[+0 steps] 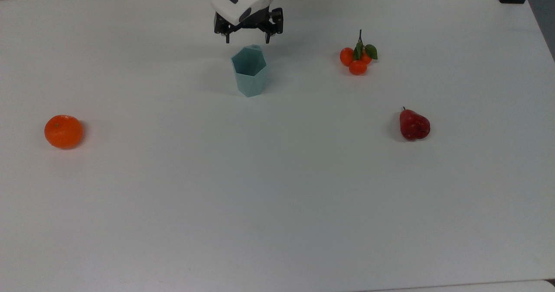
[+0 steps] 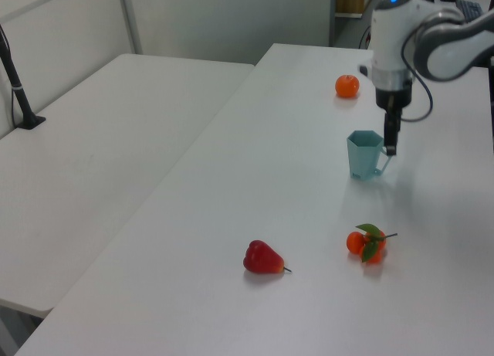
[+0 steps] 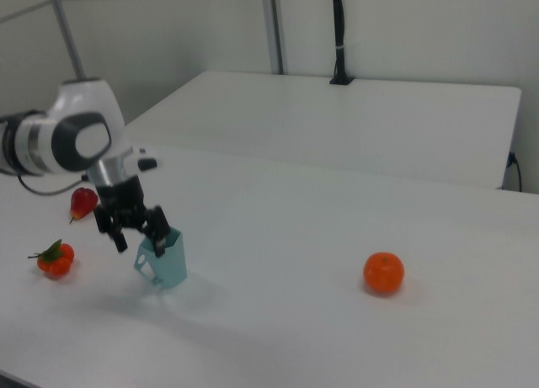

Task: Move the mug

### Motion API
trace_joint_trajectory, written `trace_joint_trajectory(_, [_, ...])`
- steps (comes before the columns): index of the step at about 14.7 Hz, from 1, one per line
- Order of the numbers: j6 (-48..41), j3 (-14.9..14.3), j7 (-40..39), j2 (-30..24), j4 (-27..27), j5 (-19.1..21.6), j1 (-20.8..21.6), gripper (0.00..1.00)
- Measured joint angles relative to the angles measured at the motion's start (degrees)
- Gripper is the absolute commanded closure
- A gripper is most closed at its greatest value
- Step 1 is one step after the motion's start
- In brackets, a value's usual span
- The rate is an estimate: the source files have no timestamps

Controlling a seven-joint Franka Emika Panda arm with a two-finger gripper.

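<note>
Below the open tool (image 1: 247,36): mug (image 1: 249,72).

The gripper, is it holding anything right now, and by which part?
Nothing is held. The gripper is open above the mug, which stands upright on the table by itself.

White table (image 1: 277,205) seen: mug (image 1: 249,71) upper centre, orange (image 1: 63,131) left, tangerine cluster (image 1: 358,59) upper right, red pear (image 1: 414,125) right.
</note>
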Motion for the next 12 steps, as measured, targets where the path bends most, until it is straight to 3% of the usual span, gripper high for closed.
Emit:
trace_joint_trajectory(8, [-15.50,-0.22,2.82,0.19,22.68,0.03,0.66,0.00])
trace_joint_trajectory(12, [-21.62,-0.56,2.78,0.32,27.37,0.22,0.19,0.00])
